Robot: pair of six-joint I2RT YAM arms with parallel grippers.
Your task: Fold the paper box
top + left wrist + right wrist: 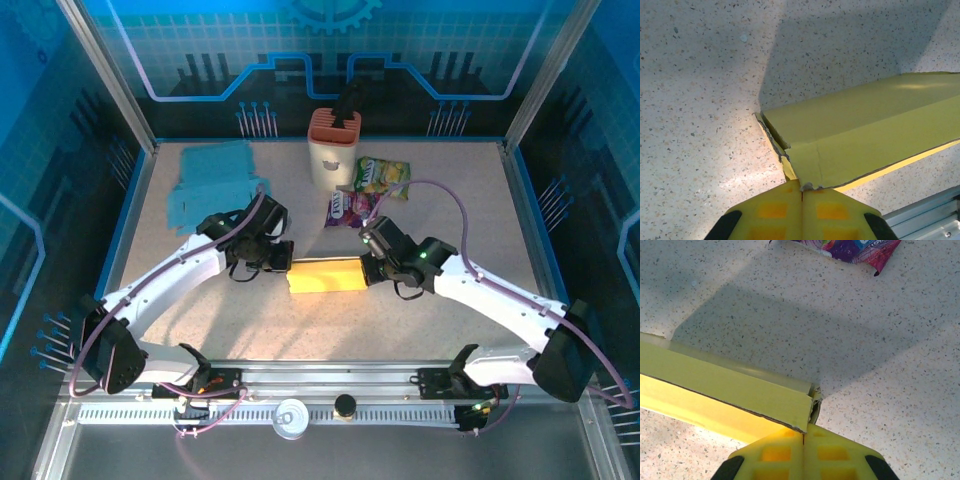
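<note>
A: Entry one, the box?
B: Box [325,276]: yellow card, held up above mid-worktop [300,330], long side running left to right, between the two arms.
A: Left tool?
B: Left tool [288,266]: at the box's left end. In the wrist view its fingers [775,210] are pressed together, pinching the frayed near corner of the card.
A: Right tool?
B: Right tool [364,270]: at the right end, fingers [832,452] closed on that corner, with a folded panel standing just above them.
A: Other stock?
B: Blue cloth [212,185], far left. Holder [333,150] with an orange top, far centre. Green packet [383,177] and purple packet [350,207] beside it, well apart from the box.
</note>
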